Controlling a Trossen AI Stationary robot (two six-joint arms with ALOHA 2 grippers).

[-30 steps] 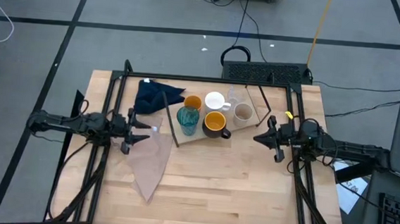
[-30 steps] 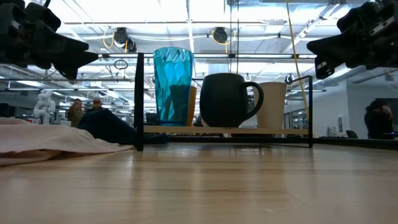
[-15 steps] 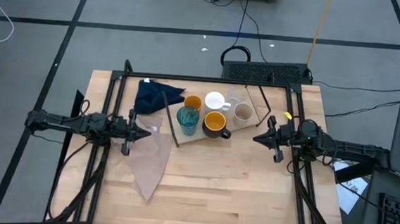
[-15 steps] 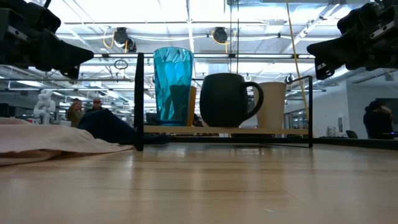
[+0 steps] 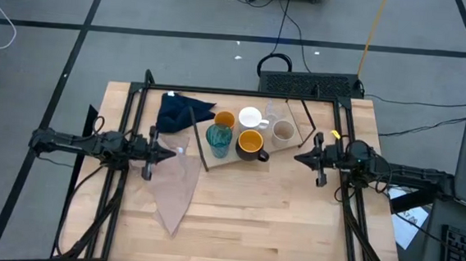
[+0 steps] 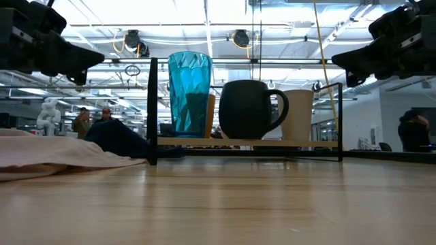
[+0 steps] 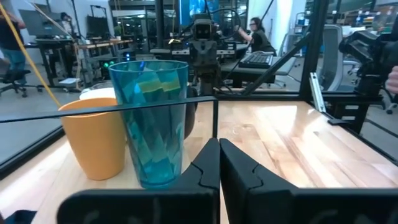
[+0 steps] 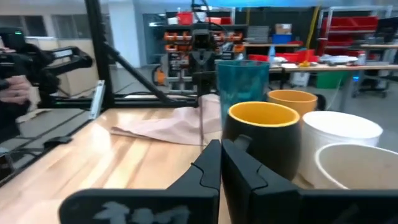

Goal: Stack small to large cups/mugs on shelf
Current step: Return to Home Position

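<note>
The light-wood shelf (image 5: 285, 148) lies at the table's far middle. On it stand a teal tumbler (image 5: 218, 140), a dark mug with an orange inside (image 5: 251, 143), an orange cup (image 5: 224, 119), a white mug (image 5: 251, 117), a clear cup (image 5: 272, 113) and a grey-beige cup (image 5: 283, 132). My left gripper (image 5: 168, 151) hovers shut to the left of the shelf, pointing at the tumbler (image 7: 152, 118). My right gripper (image 5: 298, 159) hovers shut to the right of the shelf, pointing at the dark mug (image 8: 264, 143). Both are well above the table (image 6: 95, 60), (image 6: 337, 62).
A dark blue cloth (image 5: 181, 110) lies bunched at the shelf's far left. A pinkish-beige cloth (image 5: 176, 184) stretches from under my left gripper toward the near edge. Thin black rods (image 6: 152, 109) frame the shelf's ends. Bare tabletop (image 5: 268, 215) spreads in front of the shelf.
My left gripper has shut its fingers on nothing while staying in place beside the shelf. The cups and the cloths have not moved.
</note>
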